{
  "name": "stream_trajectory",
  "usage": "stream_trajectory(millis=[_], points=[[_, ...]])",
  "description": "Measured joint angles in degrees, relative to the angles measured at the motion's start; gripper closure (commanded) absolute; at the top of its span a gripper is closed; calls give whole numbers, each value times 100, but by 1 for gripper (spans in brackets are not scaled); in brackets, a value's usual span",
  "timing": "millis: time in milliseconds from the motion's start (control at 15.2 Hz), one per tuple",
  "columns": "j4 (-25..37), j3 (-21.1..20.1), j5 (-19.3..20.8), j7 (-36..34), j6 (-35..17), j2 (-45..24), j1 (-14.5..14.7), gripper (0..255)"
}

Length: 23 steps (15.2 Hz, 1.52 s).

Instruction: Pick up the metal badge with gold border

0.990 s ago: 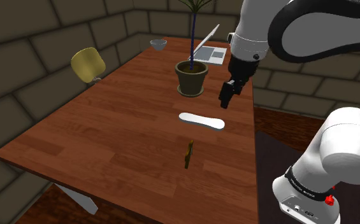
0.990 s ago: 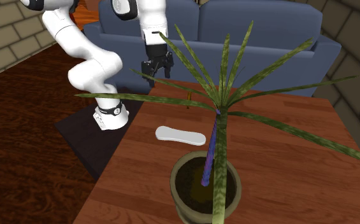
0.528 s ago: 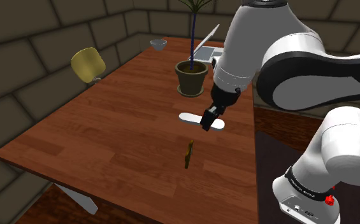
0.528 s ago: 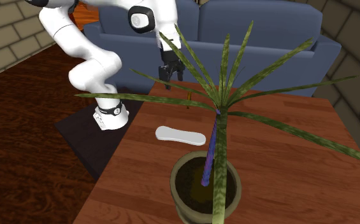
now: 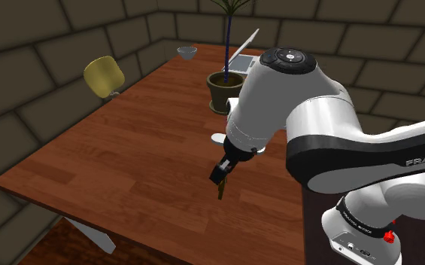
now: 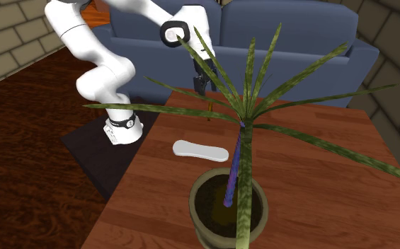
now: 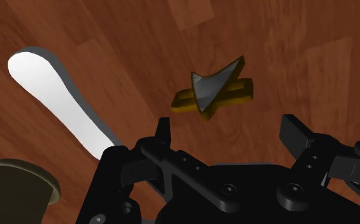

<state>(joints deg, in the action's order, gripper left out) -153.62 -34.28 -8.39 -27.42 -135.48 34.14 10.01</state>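
A home living room is indicated: a blue upholstered sofa (image 6: 290,32) is seen beyond a long reddish-brown wooden table (image 5: 128,143), on which a potted spiky green plant (image 5: 220,90) and an open grey laptop (image 5: 241,56) are set, with a rounded yellow chair (image 5: 104,77) alongside.
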Motion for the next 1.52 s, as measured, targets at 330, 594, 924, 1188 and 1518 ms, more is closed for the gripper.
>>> stream_trajectory(millis=[330,594,924,1188,1518], points=[[-181,-225,44,-166,-475,-256,-84,0],[-268,-320,82,-230,-706,-398,-148,255],[-263,-328,87,-237,-731,-410,-155,255],[-266,-331,87,-240,-740,-412,-156,255],[-113,-186,48,-136,-385,-224,-85,255]])
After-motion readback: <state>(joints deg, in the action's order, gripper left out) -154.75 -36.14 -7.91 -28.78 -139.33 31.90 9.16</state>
